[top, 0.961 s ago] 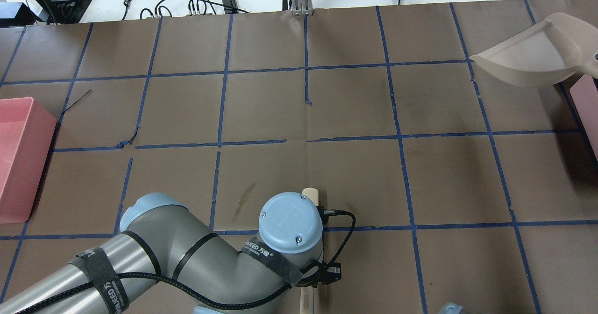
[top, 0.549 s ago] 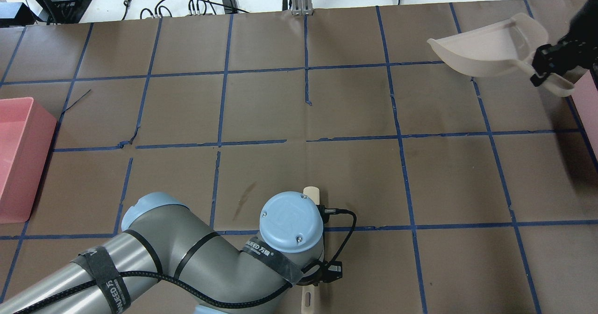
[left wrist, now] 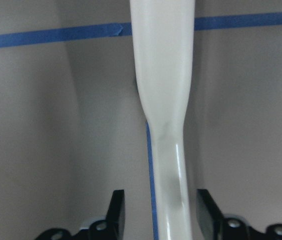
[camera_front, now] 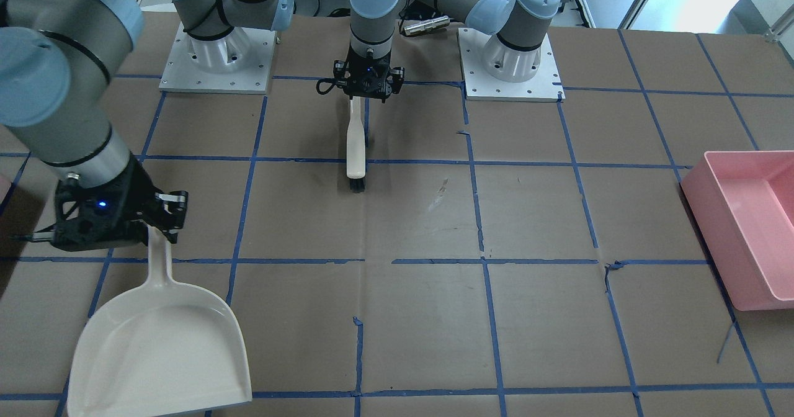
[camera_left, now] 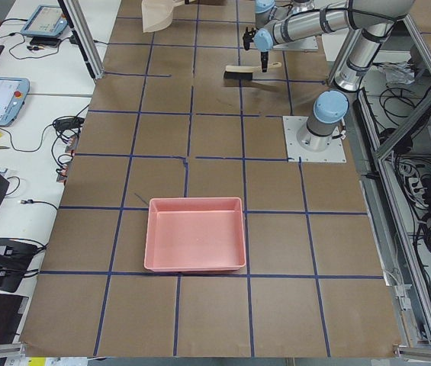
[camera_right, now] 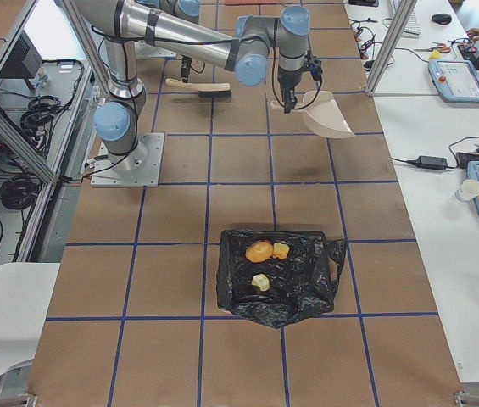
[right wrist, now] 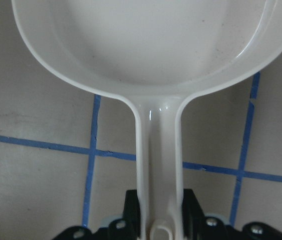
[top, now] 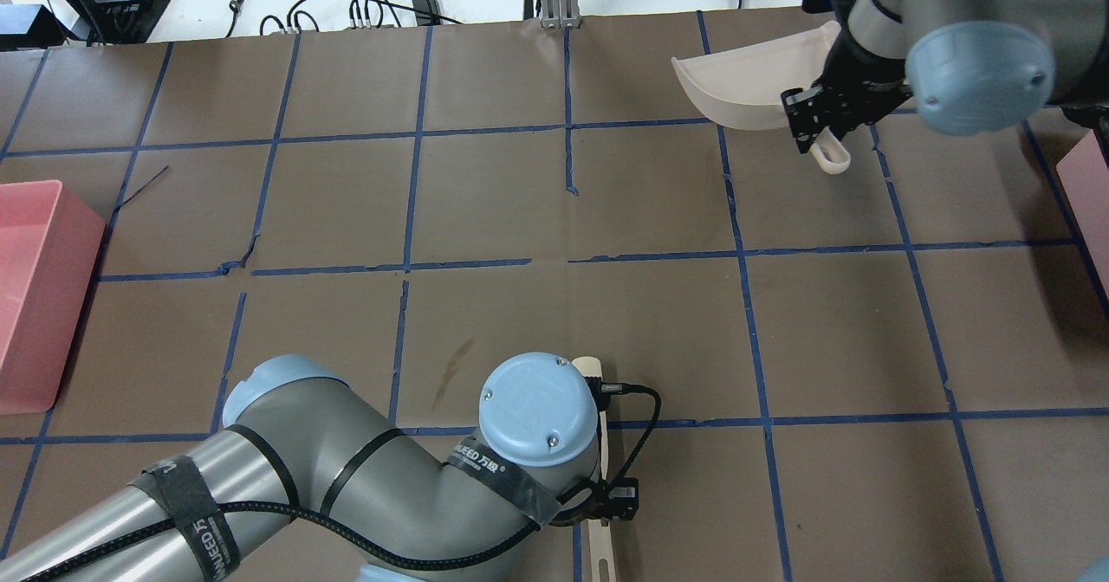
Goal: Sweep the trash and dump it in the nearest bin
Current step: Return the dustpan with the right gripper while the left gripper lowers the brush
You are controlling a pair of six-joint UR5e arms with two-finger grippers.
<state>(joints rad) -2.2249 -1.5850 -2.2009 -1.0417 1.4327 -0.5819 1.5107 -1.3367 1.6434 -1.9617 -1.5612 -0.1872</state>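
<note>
Three golden-brown trash pieces (camera_right: 258,250) lie on a black bag (camera_right: 307,288) at the table's right end, seen only in the exterior right view. A thin pink sliver of the bin (top: 1093,185) shows at the overhead view's right edge. My right gripper (top: 819,127) (right wrist: 159,222) is shut on the handle of an empty white dustpan (top: 745,80) (camera_front: 161,342), held over the far right of the table. My left gripper (camera_front: 366,91) (left wrist: 160,215) stands over the white brush (camera_front: 355,150). Its fingers (left wrist: 117,212) straddle the brush handle (left wrist: 173,165) with a visible gap.
A large pink tub (top: 39,296) (camera_front: 744,218) stands at the table's left edge. Brown paper with a blue tape grid (top: 567,257) covers the table. Both arm bases (camera_front: 512,63) are at the near edge. Cables lie beyond the far edge.
My right arm has swung the dustpan leftward from the right edge, farther over the table. The brush handle under my left wrist has shifted slightly to the right.
</note>
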